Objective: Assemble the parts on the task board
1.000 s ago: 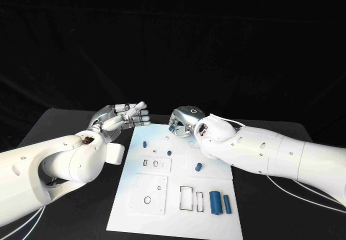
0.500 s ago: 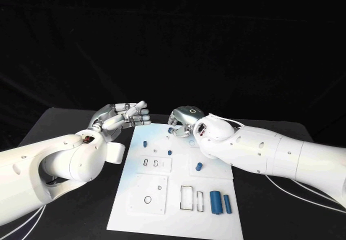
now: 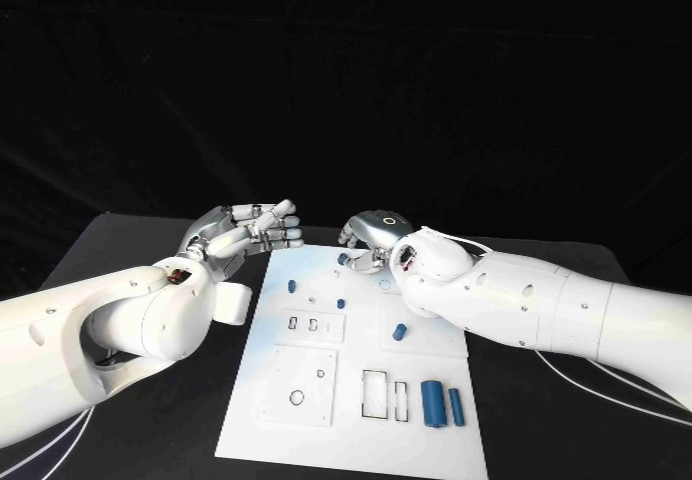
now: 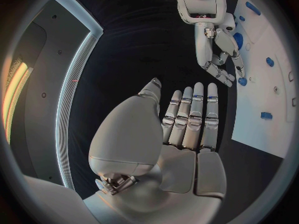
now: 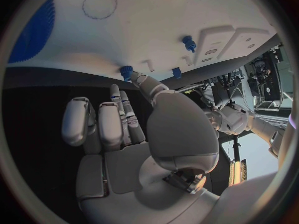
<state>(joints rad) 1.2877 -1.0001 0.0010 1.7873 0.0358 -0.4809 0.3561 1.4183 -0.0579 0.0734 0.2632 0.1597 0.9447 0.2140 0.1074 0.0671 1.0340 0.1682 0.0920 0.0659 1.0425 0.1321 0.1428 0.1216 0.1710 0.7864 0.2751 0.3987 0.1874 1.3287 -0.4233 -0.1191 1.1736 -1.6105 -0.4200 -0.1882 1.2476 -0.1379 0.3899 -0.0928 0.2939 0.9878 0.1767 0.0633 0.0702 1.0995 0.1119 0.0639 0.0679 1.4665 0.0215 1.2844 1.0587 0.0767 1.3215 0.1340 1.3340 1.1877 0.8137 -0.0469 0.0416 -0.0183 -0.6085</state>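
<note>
The right robot hand [image 3: 371, 238] hangs over the far edge of the task board [image 3: 353, 420], fingers pointing down toward a small blue part [image 3: 343, 259] standing near that edge. In the right wrist view the thumb tip sits right beside a small blue peg [image 5: 126, 71] at the board's rim, with the other fingers [image 5: 99, 127] lying loosely apart and nothing visibly clasped; whether the thumb actually touches the peg cannot be told. The left robot hand [image 3: 245, 232] is raised just beyond the board's far left corner, palm empty, its fingers [image 4: 190, 119] held straight and side by side, so it is open and holds nothing.

Compared with a second ago, little has changed: the left robot hand has held still, while the right robot hand has stayed over the same far-edge spot. The parts on the board have not moved.

On the board, two small blue pegs [image 3: 290, 286] stand in the far section, another blue piece [image 3: 398, 332] lies near the middle right, and two long blue cylinders [image 3: 431, 404] lie side by side at the near right, beside a rectangular outlined slot [image 3: 374, 394]. The board rests on the black worktop [image 3: 144, 240].

No brand, label or readable writing can be made out on the board, the parts or the arms.
</note>
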